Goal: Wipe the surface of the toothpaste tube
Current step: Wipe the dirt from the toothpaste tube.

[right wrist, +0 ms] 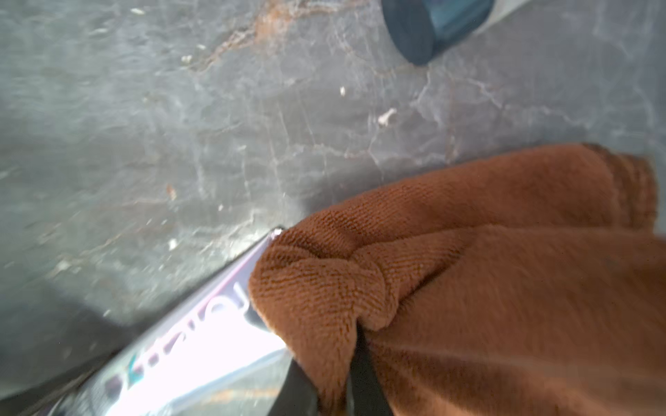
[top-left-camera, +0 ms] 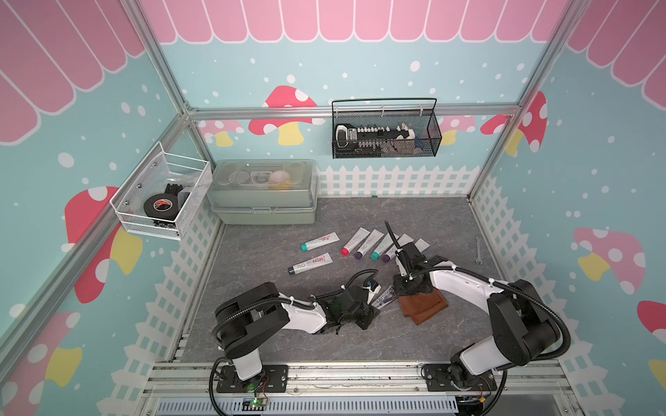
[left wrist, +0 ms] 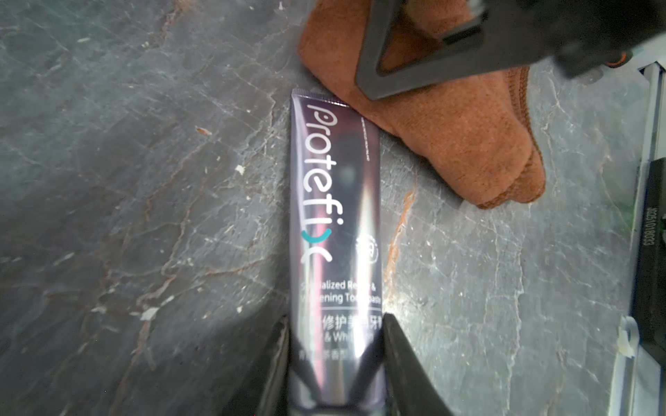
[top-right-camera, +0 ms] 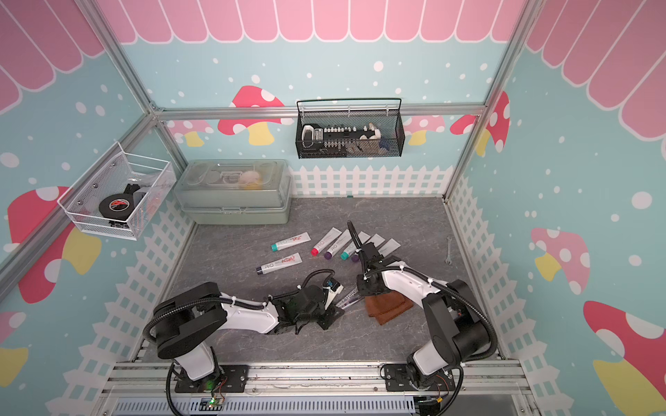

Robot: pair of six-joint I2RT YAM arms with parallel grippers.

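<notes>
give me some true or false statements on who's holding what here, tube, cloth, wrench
1. The left gripper is clamped on the purple toothpaste tube. True.
2. The right gripper hangs open above the brown cloth. False: it is shut on the cloth, pinching a fold.
3. The cloth touches the tube's crimped end. True.
4. The wrench lies on the cloth. False: it lies on the table, apart from it.

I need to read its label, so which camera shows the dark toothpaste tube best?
The left wrist view: the dark toothpaste tube is sharp, lettering readable, the left gripper closed on its sides. The right wrist view shows it blurred, glaring, partly under the brown cloth. In both top views it is a small sliver.
</notes>
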